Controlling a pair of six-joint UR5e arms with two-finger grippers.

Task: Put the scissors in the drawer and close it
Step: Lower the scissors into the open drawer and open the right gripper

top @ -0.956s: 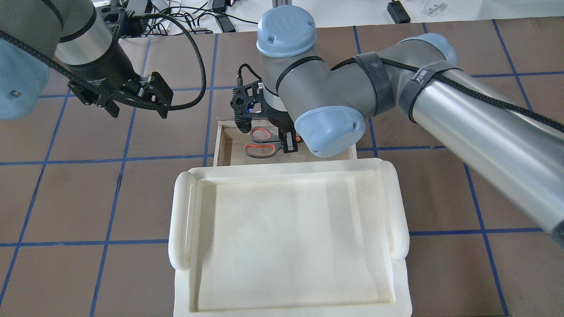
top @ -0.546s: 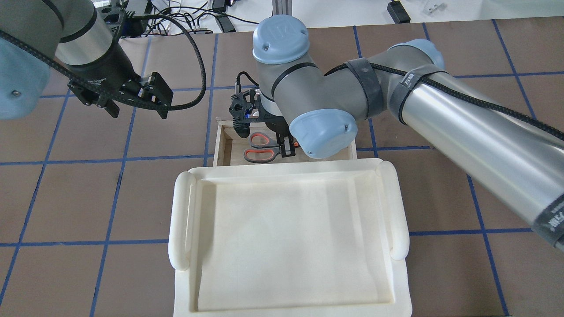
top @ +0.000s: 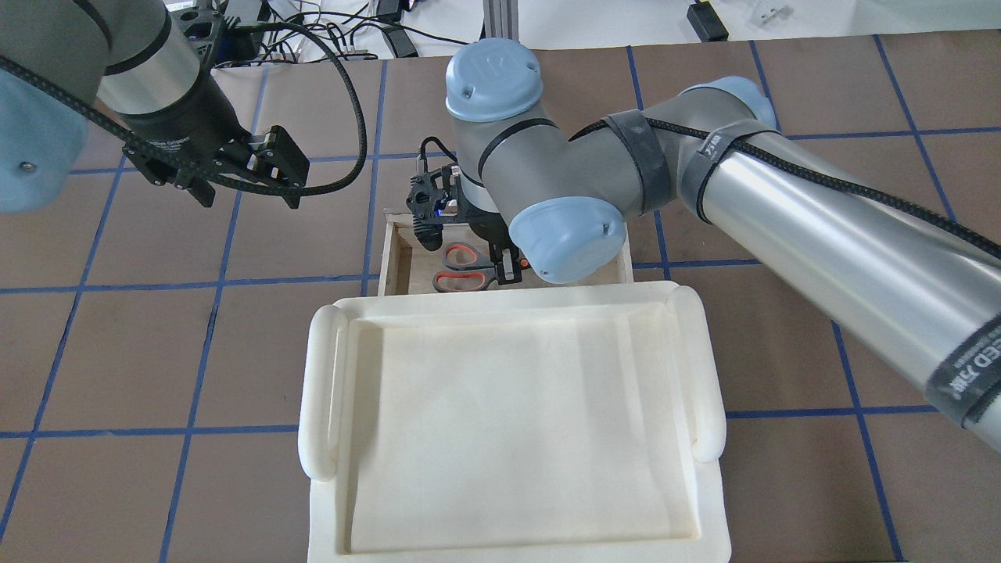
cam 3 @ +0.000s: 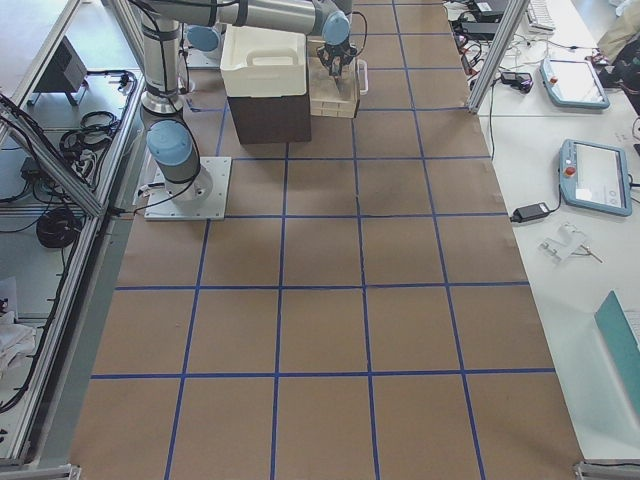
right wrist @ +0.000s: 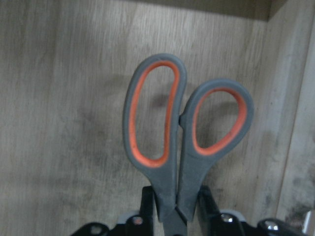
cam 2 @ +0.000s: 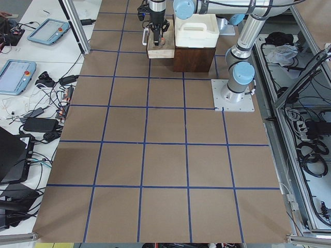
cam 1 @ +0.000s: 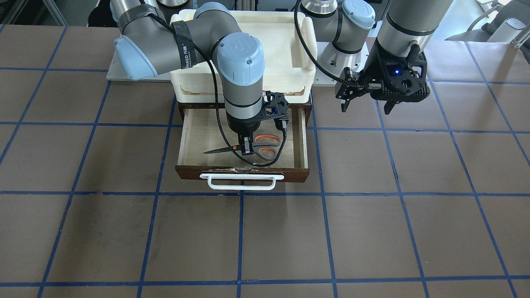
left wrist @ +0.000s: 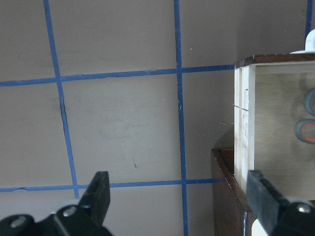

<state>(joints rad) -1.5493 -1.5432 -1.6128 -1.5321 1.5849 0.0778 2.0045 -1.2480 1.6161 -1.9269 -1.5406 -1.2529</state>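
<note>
The scissors are down inside the open drawer, lying roughly level and low over its pale floor, blades pointing toward my right side and the orange-lined loops toward my left. Whether they actually touch the wood I cannot tell. My right claw comes straight down on them and is pinched narrow across the neck where the handles meet the blades, so it has them firmly. The drawer itself is pulled well out from under the cream tray, its white handle facing away from me. I judge I am at the placing step: the scissors are where they belong but not yet let go. Next I should part the right claw just enough to free them, then rise straight up so my fingers and the dangling cable clear the walls without dragging the scissors along. After that the drawer front needs an even push toward me until it sits flush. My left claw hangs wide open and empty over the bare tabletop, just beside the drawer's side wall.
</note>
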